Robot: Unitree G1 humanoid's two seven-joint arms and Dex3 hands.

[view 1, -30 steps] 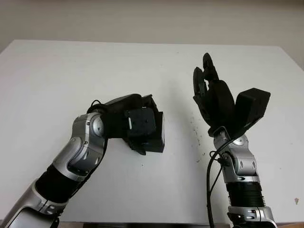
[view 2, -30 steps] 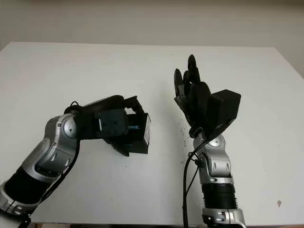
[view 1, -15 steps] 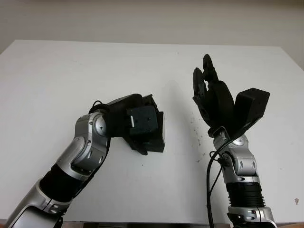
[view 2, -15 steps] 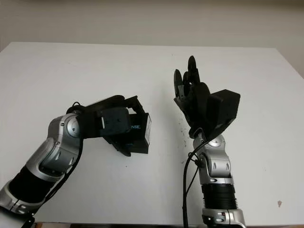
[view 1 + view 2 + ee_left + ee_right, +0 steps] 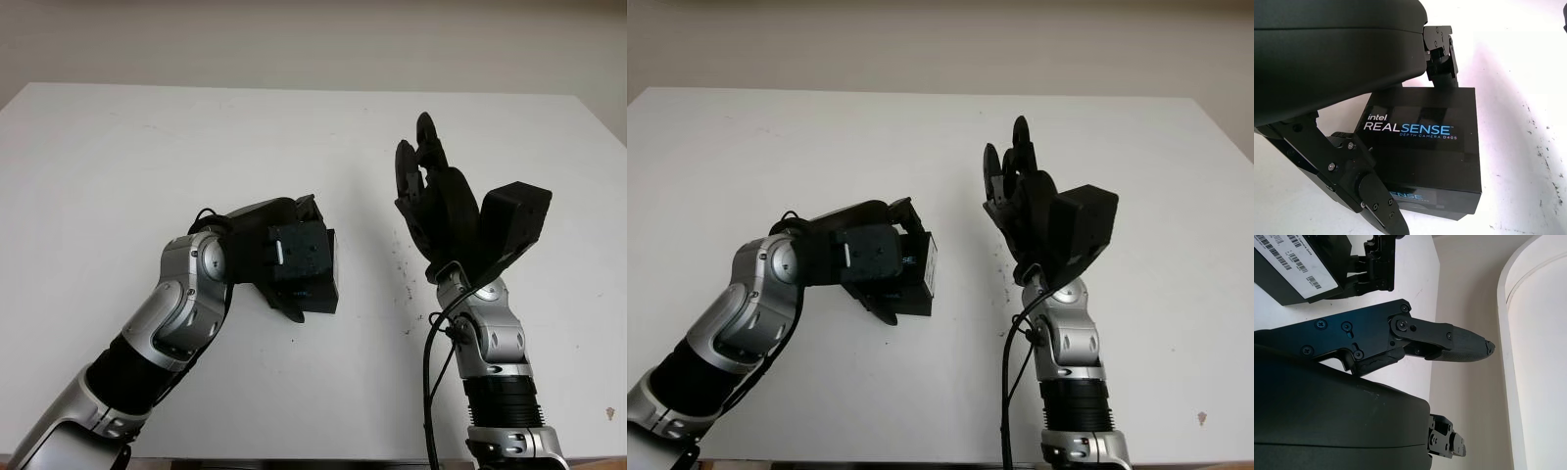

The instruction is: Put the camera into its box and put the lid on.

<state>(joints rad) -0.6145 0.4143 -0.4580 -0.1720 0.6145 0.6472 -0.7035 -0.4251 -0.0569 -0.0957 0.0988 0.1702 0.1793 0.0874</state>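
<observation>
Left hand: the left hand (image 5: 294, 264) sits low over the middle of the table, its fingers (image 5: 1376, 200) clamped round the closed box.
Box: the Intel RealSense D405 depth camera box (image 5: 1425, 152) is black, lid on, lying on the white table (image 5: 147, 157) just left of centre; the printed name faces up in the left wrist view, and a white barcode label (image 5: 1298, 264) covers one side face.
Grip detail: one finger runs along the near edge of the box and another (image 5: 1442, 54) touches its far edge, with the palm shell above the lid.
Right hand: the right hand (image 5: 431, 201) is raised off the table to the right of the box, well apart from it, palm turned toward the box, holding nothing, unclenched.
Table: small dark specks (image 5: 404, 279) dot the surface between the box and the right arm.
</observation>
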